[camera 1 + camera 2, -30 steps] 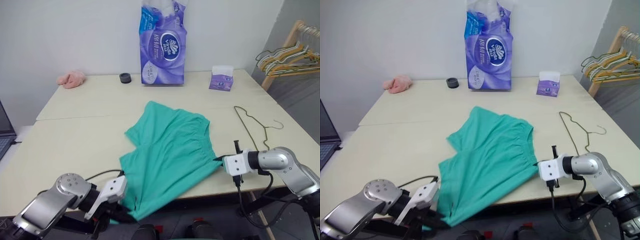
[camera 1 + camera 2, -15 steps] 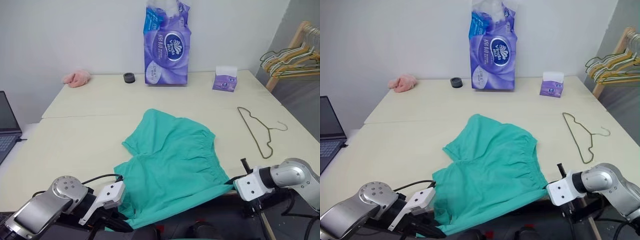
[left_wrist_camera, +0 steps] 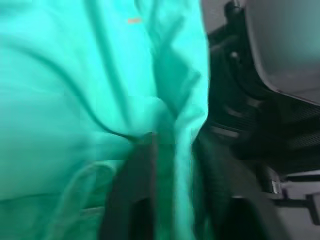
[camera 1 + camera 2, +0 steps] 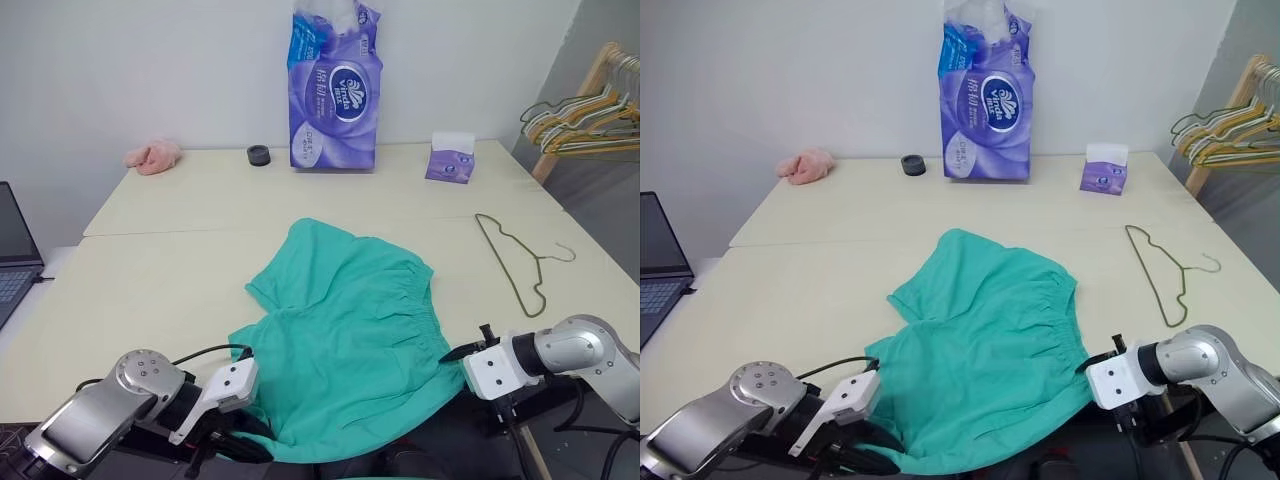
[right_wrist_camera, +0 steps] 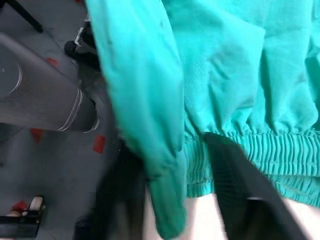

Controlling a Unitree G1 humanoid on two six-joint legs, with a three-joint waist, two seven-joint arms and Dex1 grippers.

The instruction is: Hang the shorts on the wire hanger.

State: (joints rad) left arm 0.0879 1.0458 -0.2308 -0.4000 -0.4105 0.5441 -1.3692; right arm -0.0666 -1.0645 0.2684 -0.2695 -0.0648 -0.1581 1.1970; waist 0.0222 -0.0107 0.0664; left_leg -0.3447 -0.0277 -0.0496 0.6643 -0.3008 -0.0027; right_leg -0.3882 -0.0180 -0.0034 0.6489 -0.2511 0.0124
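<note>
Teal-green shorts (image 4: 345,330) are lying spread on a pale wooden table (image 4: 150,290), with their lower part draping over the near edge toward the robot. The gathered elastic waistband is sitting on the robot's right side of the garment.

The left gripper (image 4: 243,428) is reaching in at the near left corner of the shorts, below the table edge. In the left wrist view its two dark fingers (image 3: 131,200) are standing apart with a fold of teal fabric running between them; the cloth is lying in the gap rather than being squeezed.

The right gripper (image 4: 455,352) is sitting at the near right edge of the shorts, by the waistband. In the right wrist view its fingers (image 5: 235,185) are spread, with a hanging fold of the shorts and the ribbed waistband between them.

The wire hanger (image 4: 515,258), thin and olive-grey, is lying flat on the table to the right of the shorts, apart from them, its hook pointing right.

At the far side of the table a tall purple pack of tissue rolls (image 4: 333,85) is standing against the wall, with a small black ring-shaped object (image 4: 258,155) and a pink cloth (image 4: 153,156) to its left and a small purple tissue box (image 4: 449,158) to its right. A laptop (image 4: 12,262) is showing at the left edge, and a wooden rack of coloured hangers (image 4: 585,105) at the right.
</note>
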